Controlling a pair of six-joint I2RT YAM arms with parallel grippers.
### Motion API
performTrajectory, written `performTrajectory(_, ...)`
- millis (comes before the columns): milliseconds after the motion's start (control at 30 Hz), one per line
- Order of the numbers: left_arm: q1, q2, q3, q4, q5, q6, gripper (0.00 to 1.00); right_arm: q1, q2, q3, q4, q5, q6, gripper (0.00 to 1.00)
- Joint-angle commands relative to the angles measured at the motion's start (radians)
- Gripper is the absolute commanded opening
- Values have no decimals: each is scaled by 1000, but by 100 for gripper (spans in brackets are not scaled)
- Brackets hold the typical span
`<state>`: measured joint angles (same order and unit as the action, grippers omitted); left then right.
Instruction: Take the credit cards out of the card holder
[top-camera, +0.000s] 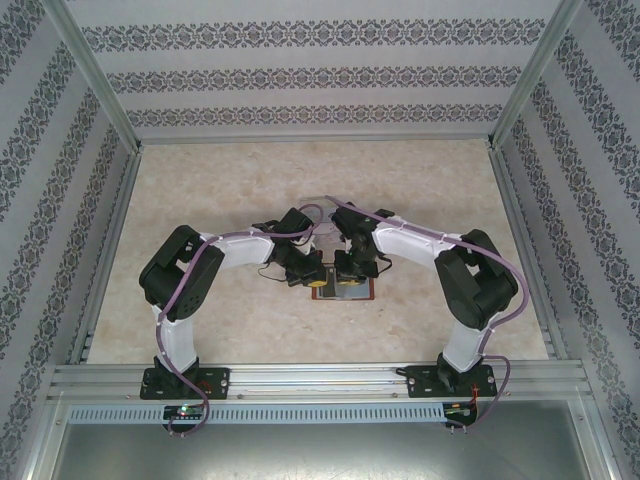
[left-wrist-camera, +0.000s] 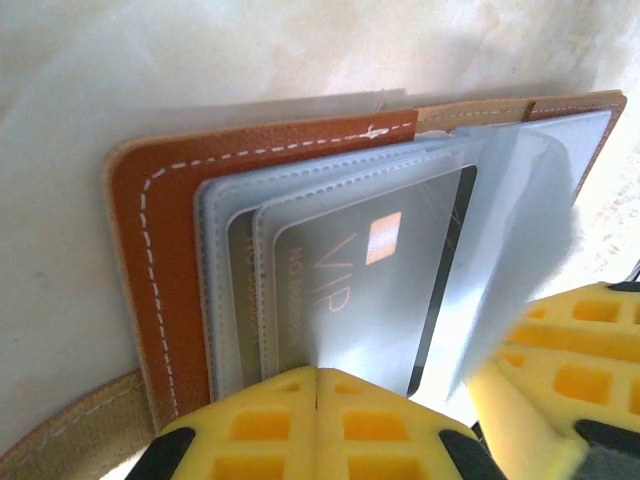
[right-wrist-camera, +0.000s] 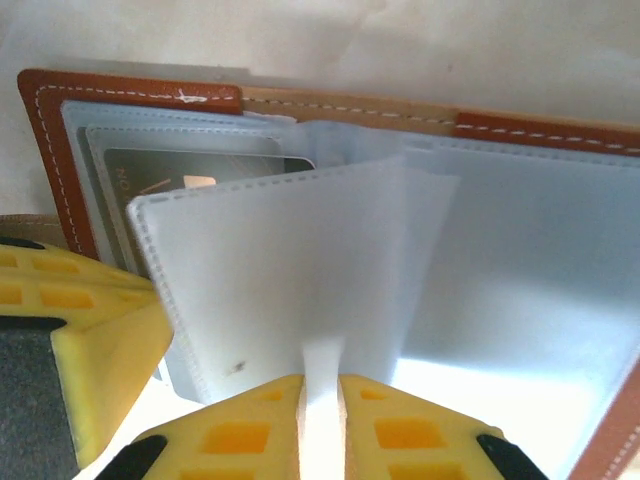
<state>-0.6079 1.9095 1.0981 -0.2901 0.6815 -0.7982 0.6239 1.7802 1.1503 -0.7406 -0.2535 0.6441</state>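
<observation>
The card holder (top-camera: 364, 296) lies open on the table between both arms, reddish-brown leather (left-wrist-camera: 170, 230) with pale clear pockets. A grey credit card (left-wrist-camera: 370, 270) marked VIP sits inside a left-side pocket; its top edge also shows (right-wrist-camera: 200, 165). My left gripper (left-wrist-camera: 317, 375) is shut, fingertips together, resting on the near edge of that pocket. My right gripper (right-wrist-camera: 322, 385) is partly open around a clear pocket sleeve (right-wrist-camera: 270, 270) that stands up off the wallet's right half. The two grippers (top-camera: 320, 282) (top-camera: 350, 282) are almost touching. Cards deeper in the pockets are hidden.
The wallet's tan strap tab (left-wrist-camera: 70, 440) curls out at the near left. A faint clear tray (top-camera: 318, 207) sits just behind the grippers. Beige tabletop (top-camera: 220, 180) extends all round, bounded by metal rails (top-camera: 110, 260) and patterned walls.
</observation>
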Motion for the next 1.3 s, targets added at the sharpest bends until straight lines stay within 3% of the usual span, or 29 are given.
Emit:
performTrajectory(0,-10,36,-1,-20,-36,0,0,-10,-32,23,-59,55,-21,19)
performTrajectory(1267,-47,28,207,-160,-13,35,0,-102,-188,-73,-53,61,-29,22)
